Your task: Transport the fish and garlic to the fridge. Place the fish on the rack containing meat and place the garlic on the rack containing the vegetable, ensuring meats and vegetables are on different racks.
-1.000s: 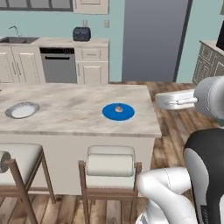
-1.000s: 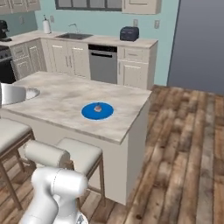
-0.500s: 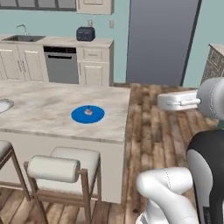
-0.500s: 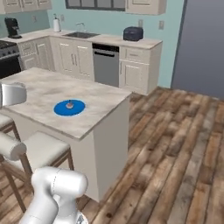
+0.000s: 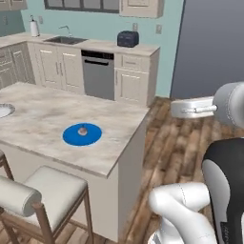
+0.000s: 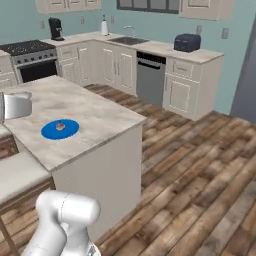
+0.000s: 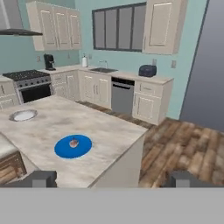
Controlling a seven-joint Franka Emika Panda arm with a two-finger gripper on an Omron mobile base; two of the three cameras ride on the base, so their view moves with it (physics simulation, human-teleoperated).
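The tiny off-white garlic bulb (image 7: 74,142) is sitting on a round blue plate (image 7: 83,148) near the right end of the marbled island worktop (image 7: 109,127), awaiting pickup, while the gripper (image 7: 111,178) is hanging well back from it, jaws spread wide and holding nothing.

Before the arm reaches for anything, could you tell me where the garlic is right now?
The garlic sits in the middle of the blue plate on the kitchen island, toward its near edge, left of centre in all three views.
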